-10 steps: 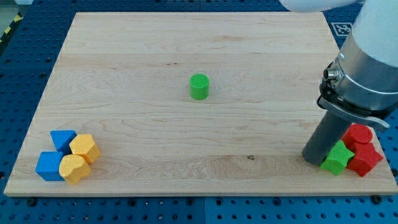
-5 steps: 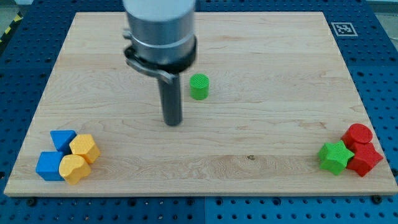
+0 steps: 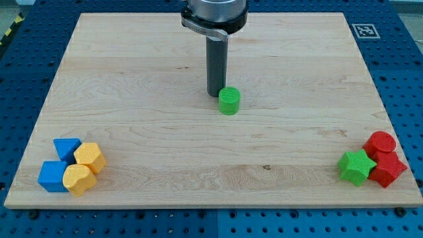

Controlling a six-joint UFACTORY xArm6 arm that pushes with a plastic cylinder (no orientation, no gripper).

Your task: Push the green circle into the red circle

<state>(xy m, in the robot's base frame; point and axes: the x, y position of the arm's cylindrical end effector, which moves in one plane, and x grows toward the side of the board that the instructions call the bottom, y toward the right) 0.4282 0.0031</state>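
The green circle point(image 3: 229, 102) stands near the middle of the wooden board. My tip point(image 3: 215, 94) rests against its upper left side, touching it. The red circle point(image 3: 381, 143) sits at the board's lower right, with another red block point(image 3: 387, 168) just below it and a green star point(image 3: 355, 166) to its left. The green circle is far to the left of the red circle.
A cluster at the board's lower left holds a blue triangle point(image 3: 66, 148), a blue cube point(image 3: 51, 176), a yellow hexagon point(image 3: 90, 157) and a yellow heart-like block point(image 3: 78, 180). A tag marker point(image 3: 367, 30) sits beyond the board's upper right corner.
My tip swept from the lower right to left of the green circle, then to its upper left. The green circle has slid a little right and down.
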